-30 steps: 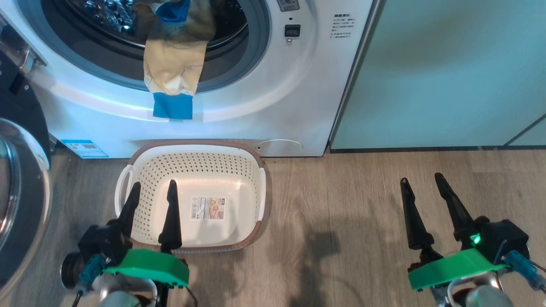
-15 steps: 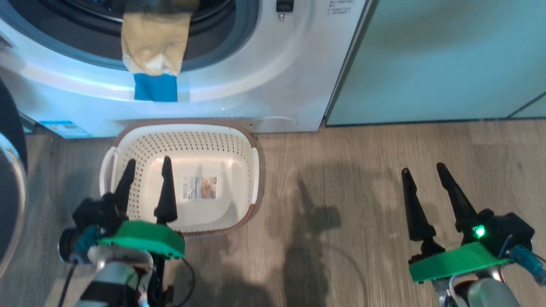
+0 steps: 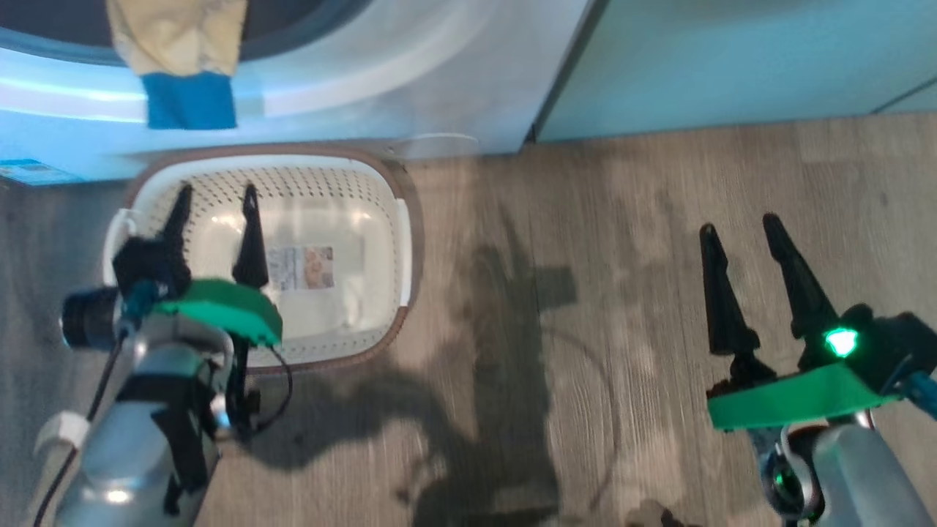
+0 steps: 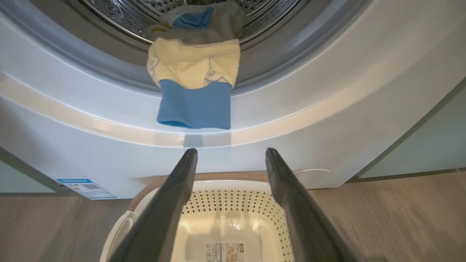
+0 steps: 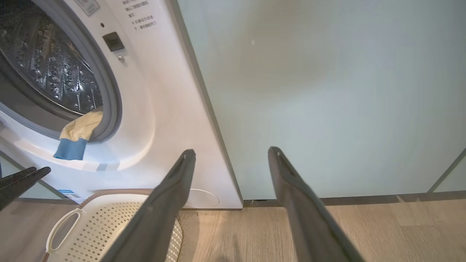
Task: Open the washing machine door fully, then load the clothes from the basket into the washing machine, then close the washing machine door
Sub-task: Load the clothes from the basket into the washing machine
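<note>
The white washing machine stands at the top left with its grey-ringed drum mouth open. A pale yellow and blue piece of the clothes hangs out over the drum lip; more clothes lie inside the drum. The cream basket sits on the floor before the washer, with only its label inside. My left gripper hovers open over the basket's left part, below the hanging clothes. My right gripper is open above bare floor, far right of the basket. The washing machine door is out of view.
Pale green cabinet doors stand right of the washer. Wooden floor stretches between basket and right gripper. The right wrist view shows the basket and the left gripper's fingers at its left edge.
The head camera has moved, so washer and basket slid up and left in the picture. My left gripper reaches a little farther over the basket toward the washer. Both grippers stay open.
</note>
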Motion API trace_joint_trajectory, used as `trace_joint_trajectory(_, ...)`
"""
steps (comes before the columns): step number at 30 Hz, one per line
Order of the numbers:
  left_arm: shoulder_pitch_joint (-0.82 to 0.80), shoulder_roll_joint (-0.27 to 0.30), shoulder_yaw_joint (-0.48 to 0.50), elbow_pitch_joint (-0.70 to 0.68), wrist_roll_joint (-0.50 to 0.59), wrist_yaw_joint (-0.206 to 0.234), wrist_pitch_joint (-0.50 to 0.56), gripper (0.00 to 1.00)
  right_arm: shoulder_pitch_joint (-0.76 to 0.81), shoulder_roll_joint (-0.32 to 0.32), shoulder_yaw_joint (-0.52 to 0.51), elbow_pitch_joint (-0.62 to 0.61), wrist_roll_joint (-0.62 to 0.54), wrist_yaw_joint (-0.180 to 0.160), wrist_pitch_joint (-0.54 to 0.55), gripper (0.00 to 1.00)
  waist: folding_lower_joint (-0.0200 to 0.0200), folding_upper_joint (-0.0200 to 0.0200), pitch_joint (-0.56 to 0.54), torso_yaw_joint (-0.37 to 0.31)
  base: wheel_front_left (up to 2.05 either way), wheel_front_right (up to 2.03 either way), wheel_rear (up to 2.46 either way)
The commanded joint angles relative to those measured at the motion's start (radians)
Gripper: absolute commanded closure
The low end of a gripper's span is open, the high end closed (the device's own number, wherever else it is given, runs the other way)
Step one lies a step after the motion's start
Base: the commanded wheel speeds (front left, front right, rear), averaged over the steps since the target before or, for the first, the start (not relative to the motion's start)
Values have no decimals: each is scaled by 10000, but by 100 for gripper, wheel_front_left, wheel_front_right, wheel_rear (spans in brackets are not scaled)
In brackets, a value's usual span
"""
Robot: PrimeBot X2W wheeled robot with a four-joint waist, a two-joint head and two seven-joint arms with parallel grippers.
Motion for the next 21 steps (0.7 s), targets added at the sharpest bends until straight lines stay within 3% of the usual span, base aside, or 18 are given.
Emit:
trace_joint_trajectory(1,-347,353,320,-103,95,-6,-110,0,-186,-75,184,-346,84,-29,-67,0,-2,0,365,-269,0,0,0)
trace_joint_trajectory(10,-1813,696,842,1458,189,-183,-182,0,-469,-75,183,-431,619,-29,-67,0,-2,0,1130,-954,0,0,0)
trace_joint_trajectory(21,-2060,254,2246,471,1030,-368,-189,0,-601,-75,144,-488,786,-29,-67,0,-2,0,1337,-1129,0,0,0)
